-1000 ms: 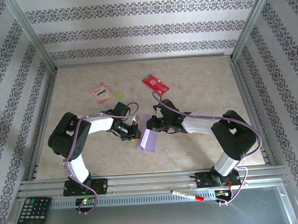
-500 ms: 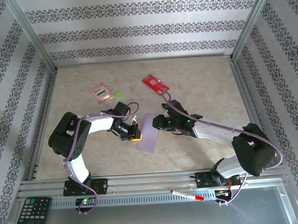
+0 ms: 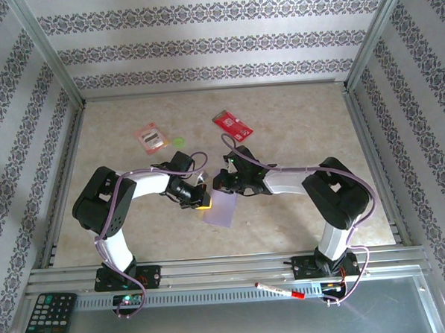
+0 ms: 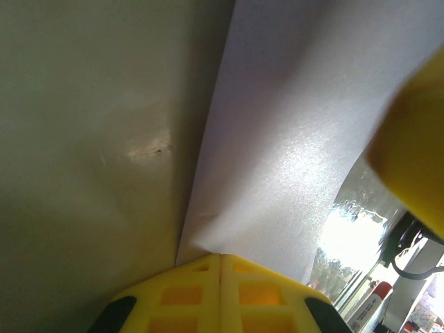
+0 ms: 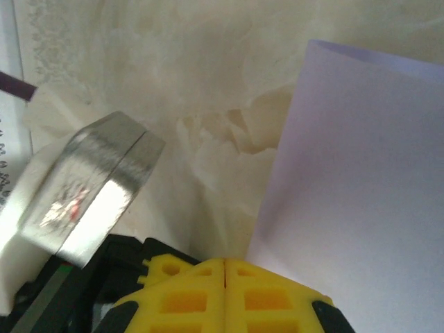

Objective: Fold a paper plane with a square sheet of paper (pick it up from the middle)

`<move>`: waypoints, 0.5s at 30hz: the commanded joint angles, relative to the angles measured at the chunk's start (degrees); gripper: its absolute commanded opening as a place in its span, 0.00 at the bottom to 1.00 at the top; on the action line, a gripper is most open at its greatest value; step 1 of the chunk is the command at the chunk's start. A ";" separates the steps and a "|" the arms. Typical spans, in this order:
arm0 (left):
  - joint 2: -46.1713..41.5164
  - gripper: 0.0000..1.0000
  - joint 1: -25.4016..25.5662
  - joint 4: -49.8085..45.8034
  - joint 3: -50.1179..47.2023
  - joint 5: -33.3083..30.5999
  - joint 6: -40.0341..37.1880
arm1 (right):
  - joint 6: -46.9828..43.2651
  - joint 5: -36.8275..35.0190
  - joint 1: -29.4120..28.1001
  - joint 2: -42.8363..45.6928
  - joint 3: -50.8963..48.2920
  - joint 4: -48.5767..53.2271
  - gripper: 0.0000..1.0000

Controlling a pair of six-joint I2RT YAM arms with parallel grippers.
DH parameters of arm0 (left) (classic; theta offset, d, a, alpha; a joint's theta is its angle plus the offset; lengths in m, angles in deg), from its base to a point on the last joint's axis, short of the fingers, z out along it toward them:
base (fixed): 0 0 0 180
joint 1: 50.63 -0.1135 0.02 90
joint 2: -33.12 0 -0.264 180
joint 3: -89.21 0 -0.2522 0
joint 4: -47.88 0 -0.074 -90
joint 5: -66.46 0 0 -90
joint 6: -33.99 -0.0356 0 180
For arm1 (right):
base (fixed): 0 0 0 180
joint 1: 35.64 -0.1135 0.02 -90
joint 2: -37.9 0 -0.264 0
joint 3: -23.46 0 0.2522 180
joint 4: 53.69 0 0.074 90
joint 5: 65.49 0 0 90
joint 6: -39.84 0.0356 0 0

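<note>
The square sheet of paper (image 3: 223, 210) is pale lilac and lies folded in the middle of the table, between my two grippers. My left gripper (image 3: 203, 202) is at its left edge. In the left wrist view the yellow jaws (image 4: 220, 258) are shut, and the sheet (image 4: 291, 139) puckers where its edge meets their seam. My right gripper (image 3: 218, 187) is at the sheet's upper left corner. In the right wrist view its jaws (image 5: 225, 262) are shut with nothing between them, and the sheet (image 5: 361, 173) starts just right of the tips.
A red card (image 3: 231, 124), a pink-red packet (image 3: 149, 137) and a small green disc (image 3: 179, 141) lie further back. A calculator (image 3: 47, 319) and a marker (image 3: 280, 290) rest on the near rail. Aluminium frame posts stand at both sides.
Half a second ago the right arm had swung out to the right and the sheet stood taller. The arm is now back left at the sheet's corner, and the sheet looks shorter. The left gripper has not moved.
</note>
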 commanded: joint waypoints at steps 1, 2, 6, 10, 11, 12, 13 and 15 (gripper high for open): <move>3.19 0.00 -0.62 -6.23 -1.46 -5.63 -1.26 | 1.61 2.04 -0.84 -2.18 1.92 -2.48 0.00; 3.21 0.00 -0.63 -6.20 -1.40 -5.63 -1.21 | 1.85 2.29 -0.91 -2.79 2.09 -2.78 0.00; 3.15 0.00 -0.57 -6.38 -1.33 -5.74 -1.28 | 2.05 2.95 -1.51 -4.62 3.35 -2.85 0.00; 3.27 0.00 -0.63 -6.50 -1.33 -5.89 -1.39 | 2.57 2.73 -1.85 -5.80 3.44 -2.87 0.00; 3.18 0.00 -0.65 -6.49 -1.31 -5.80 -1.39 | 2.59 2.44 -1.95 -6.05 3.38 -2.84 0.00; 3.20 0.00 -0.62 -6.49 -1.43 -5.80 -1.34 | 2.65 2.09 -2.07 -6.32 3.38 -2.70 0.00; 3.12 0.00 -0.61 -6.56 -1.42 -5.89 -1.43 | 2.73 1.75 -2.05 -6.66 3.45 -2.55 0.00; 3.01 0.00 -0.66 -6.87 -1.43 -6.15 -1.53 | 2.56 0.91 -1.78 -7.51 3.79 -2.18 0.00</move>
